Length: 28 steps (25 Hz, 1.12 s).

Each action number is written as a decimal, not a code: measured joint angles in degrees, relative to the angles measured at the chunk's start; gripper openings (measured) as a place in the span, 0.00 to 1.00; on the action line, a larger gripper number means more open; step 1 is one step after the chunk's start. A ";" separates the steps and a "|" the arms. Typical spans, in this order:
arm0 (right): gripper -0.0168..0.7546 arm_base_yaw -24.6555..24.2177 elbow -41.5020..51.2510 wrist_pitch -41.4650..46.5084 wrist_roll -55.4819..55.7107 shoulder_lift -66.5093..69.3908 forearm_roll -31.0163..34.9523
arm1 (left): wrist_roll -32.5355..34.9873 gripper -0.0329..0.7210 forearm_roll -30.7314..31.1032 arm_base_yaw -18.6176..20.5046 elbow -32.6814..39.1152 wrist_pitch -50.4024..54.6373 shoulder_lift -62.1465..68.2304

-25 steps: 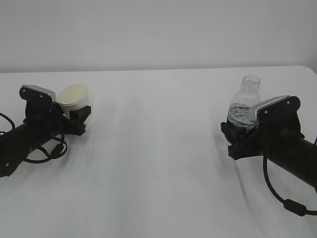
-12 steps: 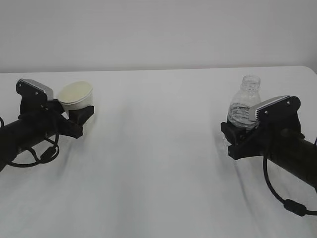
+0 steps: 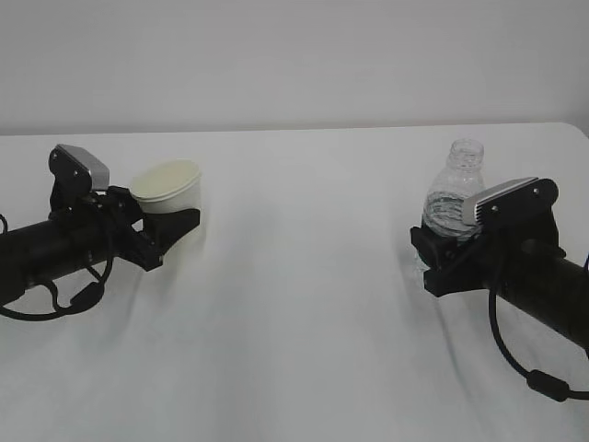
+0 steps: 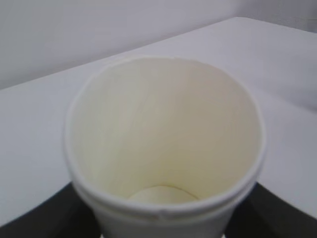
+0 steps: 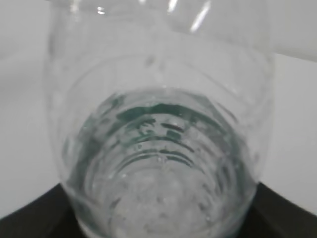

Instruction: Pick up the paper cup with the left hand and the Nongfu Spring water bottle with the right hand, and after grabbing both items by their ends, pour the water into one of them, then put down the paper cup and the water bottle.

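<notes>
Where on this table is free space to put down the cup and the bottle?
The widest bare patch of table lies in the middle, between the paper cup and the water bottle. The strip behind them, toward the wall, is bare too. Only the left and right edges are crowded, by the arms and cables.

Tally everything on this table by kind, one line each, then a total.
Paper cup: 1
Water bottle: 1
Grippers: 2, left and right
Total: 4
</notes>
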 joint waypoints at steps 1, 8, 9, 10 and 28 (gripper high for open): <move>0.66 0.00 0.00 0.00 0.00 0.00 0.00 | -0.50 0.65 1.01 0.00 0.00 0.00 0.00; 0.66 0.00 0.00 -0.10 0.00 0.00 0.00 | -2.54 0.65 7.34 0.00 0.00 0.00 -0.09; 0.66 0.00 0.00 -0.23 0.00 0.00 0.00 | -2.96 0.65 8.09 0.00 0.00 0.00 -0.09; 0.66 0.00 0.00 -0.31 0.00 0.00 0.00 | -3.24 0.65 8.94 0.00 0.00 0.00 -0.09; 0.66 0.00 0.00 -1.27 0.00 0.00 -3.26 | -4.73 0.65 12.80 -8.14 0.00 0.00 -0.68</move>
